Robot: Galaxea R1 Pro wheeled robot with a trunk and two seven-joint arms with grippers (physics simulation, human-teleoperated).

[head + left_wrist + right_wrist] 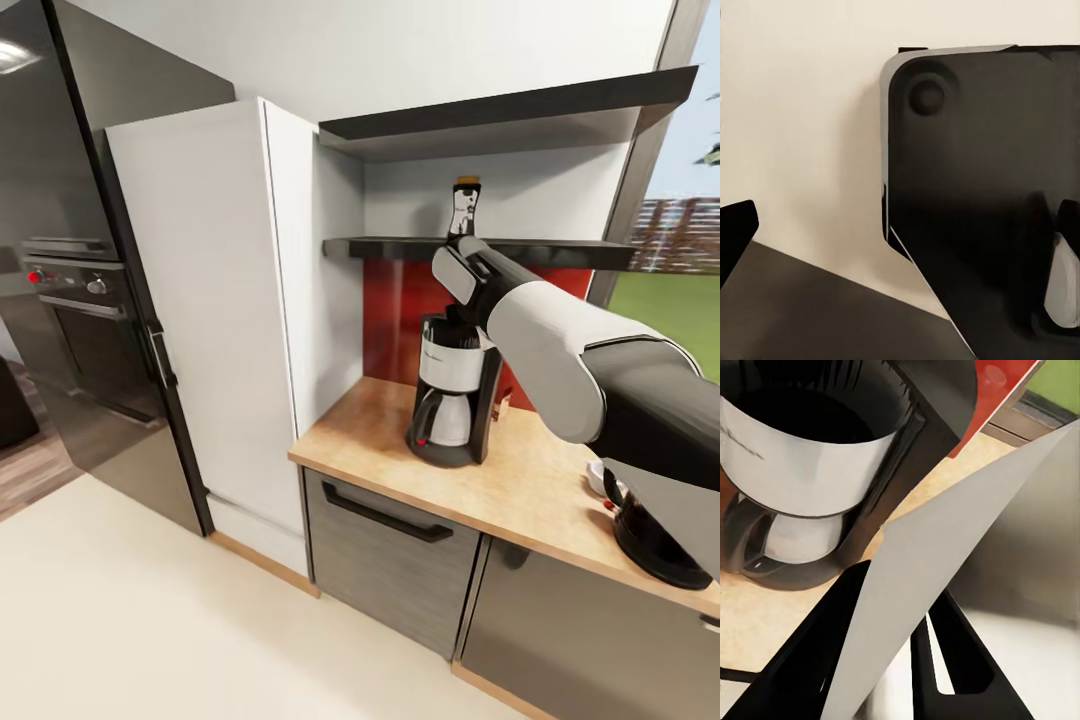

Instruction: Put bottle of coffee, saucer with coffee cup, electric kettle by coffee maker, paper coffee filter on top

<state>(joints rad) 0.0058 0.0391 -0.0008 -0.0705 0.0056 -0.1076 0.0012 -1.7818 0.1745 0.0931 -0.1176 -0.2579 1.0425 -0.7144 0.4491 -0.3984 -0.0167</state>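
Above coffee maker (802,457): right gripper (896,660) clamps flat white filter (945,547) | bottle (463,208) on black shelf (560,252) | tan table (530,480) | left gripper: cannot tell

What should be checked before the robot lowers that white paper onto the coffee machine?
1. The paper coffee filter is pinched in the right gripper: ok.
2. The coffee maker stands upright on the kitchen countertop: ok.
3. Its basket top is open, with nothing visible inside: ok.
4. The filter is centred over the basket: cannot tell.
5. There is enough room between the right arm and the kitchen shelf above it: cannot tell.
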